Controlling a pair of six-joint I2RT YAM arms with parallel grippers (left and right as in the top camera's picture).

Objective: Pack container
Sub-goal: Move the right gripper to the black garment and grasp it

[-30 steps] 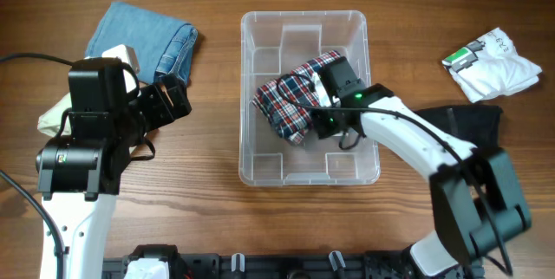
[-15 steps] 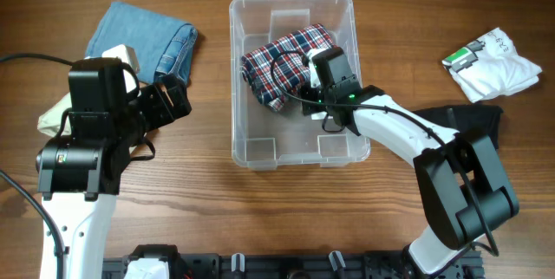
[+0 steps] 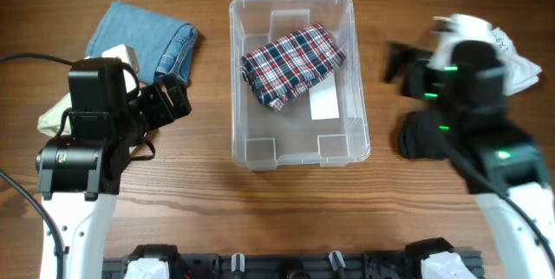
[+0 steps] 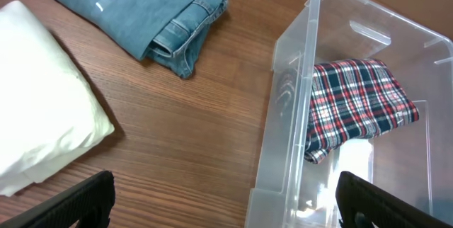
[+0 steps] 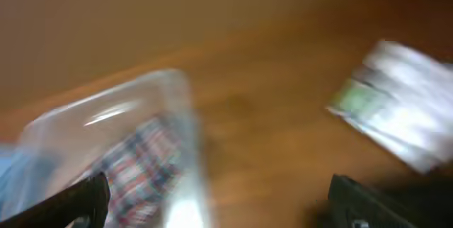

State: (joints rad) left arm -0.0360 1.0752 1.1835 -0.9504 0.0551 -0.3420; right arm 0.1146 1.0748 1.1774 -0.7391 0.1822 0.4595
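Observation:
The clear container (image 3: pixel 236 114) stands mid-table with a folded plaid cloth (image 3: pixel 290 64) lying in its far half beside a white label (image 3: pixel 324 103). My right gripper (image 3: pixel 396 65) hovers outside it to the right, motion-blurred, open with nothing in it. In the right wrist view the container (image 5: pixel 170 107) and plaid cloth (image 5: pixel 134 164) are at lower left, with my fingers (image 5: pixel 79 201) spread wide. My left gripper (image 3: pixel 178 99) stays left of the container, open and empty; its view shows the container's wall (image 4: pixel 287 115) and the plaid cloth (image 4: pixel 357 104).
Folded jeans (image 3: pixel 147 36) lie at the far left, also in the left wrist view (image 4: pixel 134 8). A cream cloth (image 4: pixel 39 129) lies by the left arm. A black garment (image 3: pixel 429 136) and a white packaged garment (image 3: pixel 516 67) lie on the right.
My right gripper opened, let go of the plaid cloth in the container and drew back out to the right. The container had slid slightly left and away. The left arm is still.

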